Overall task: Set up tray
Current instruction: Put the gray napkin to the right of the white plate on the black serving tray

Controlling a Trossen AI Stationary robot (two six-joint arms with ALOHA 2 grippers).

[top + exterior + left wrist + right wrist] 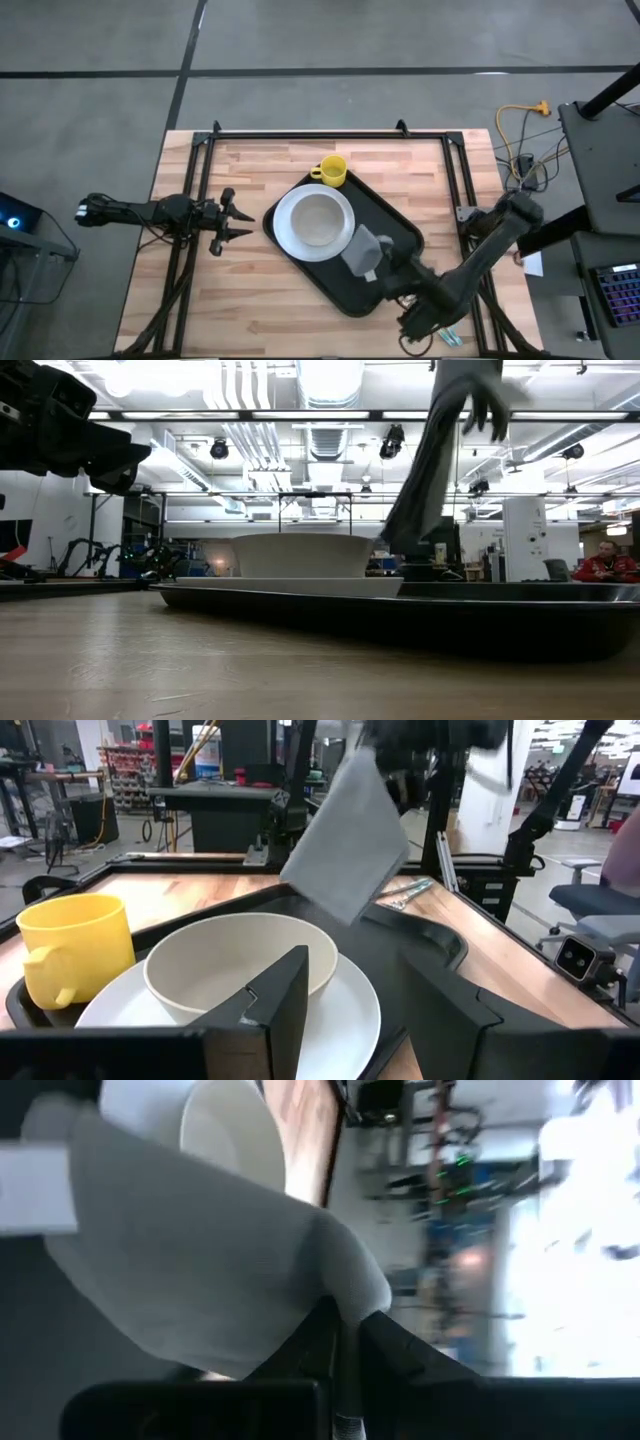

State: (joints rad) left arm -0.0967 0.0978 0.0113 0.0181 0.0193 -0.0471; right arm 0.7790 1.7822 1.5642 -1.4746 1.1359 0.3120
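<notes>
Right gripper (385, 272) pinches a grey napkin (362, 252) above the tray (400, 225); plate (290, 232), bowl (317, 217), yellow mug (331, 171) already set; napkin unplaced; left gripper (238, 219) waits open.

Wooden table (250, 300); black tray (395, 225)
</notes>
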